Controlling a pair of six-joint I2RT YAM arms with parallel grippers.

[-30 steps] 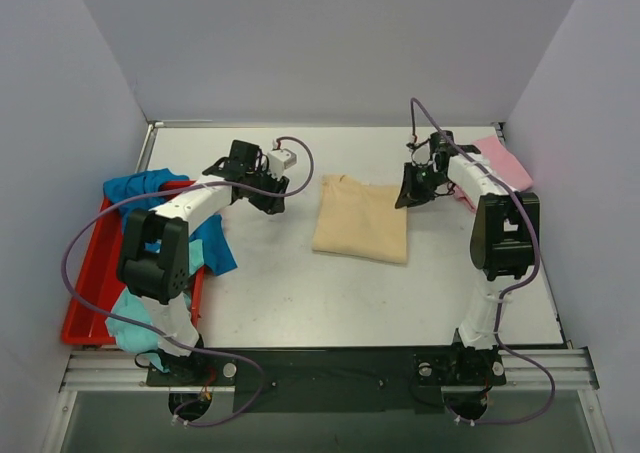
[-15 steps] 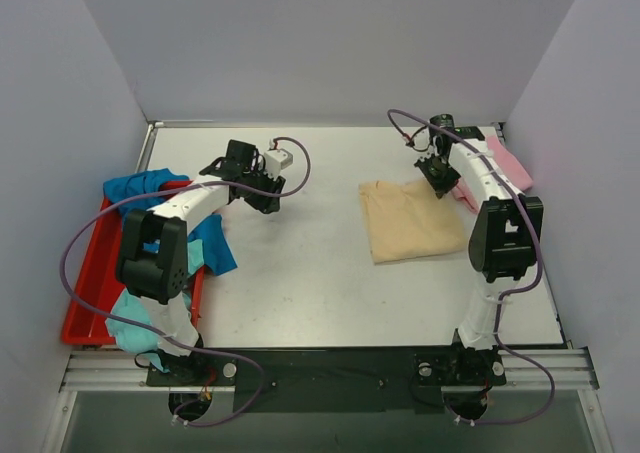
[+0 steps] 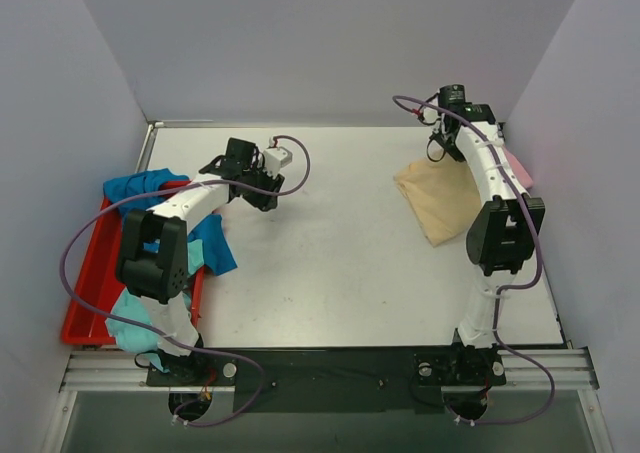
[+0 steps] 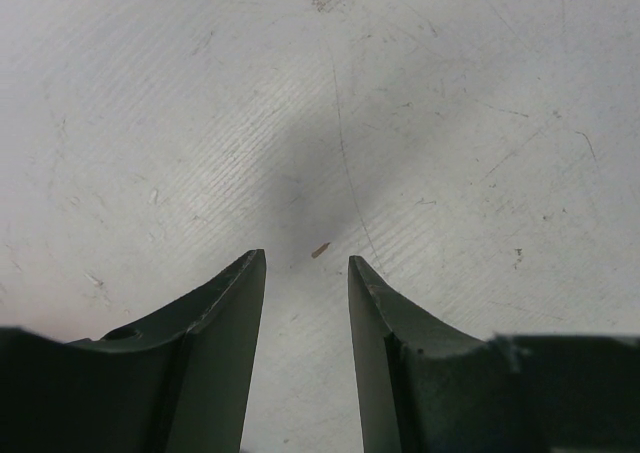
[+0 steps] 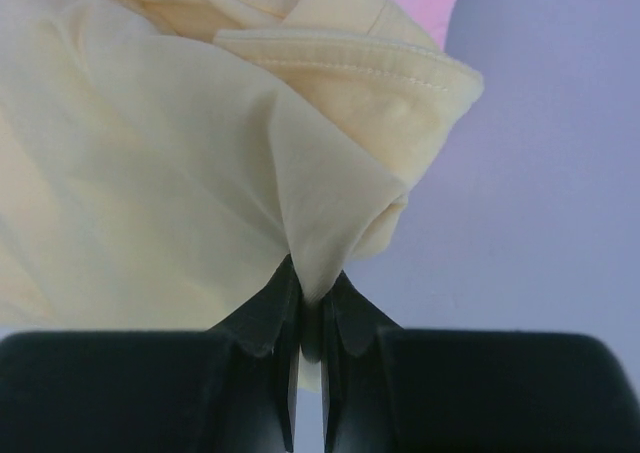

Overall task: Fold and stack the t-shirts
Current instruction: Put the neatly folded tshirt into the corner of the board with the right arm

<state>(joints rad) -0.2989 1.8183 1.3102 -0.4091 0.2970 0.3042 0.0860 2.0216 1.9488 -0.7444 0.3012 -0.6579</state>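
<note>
Clamps a fold of pale beige cotton t-shirt [image 5: 150, 173] in the right gripper [image 5: 310, 285]; holds the left gripper [image 4: 307, 265] narrowly parted, empty, above white tabletop [image 4: 450, 123].

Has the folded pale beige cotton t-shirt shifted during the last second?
Yes. The pale beige t-shirt slid right toward the right wall, pinched in the right gripper.

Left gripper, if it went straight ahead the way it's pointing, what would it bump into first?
Probably the bare table. The left gripper is open and empty, pointing at it; how far is unclear.
</note>
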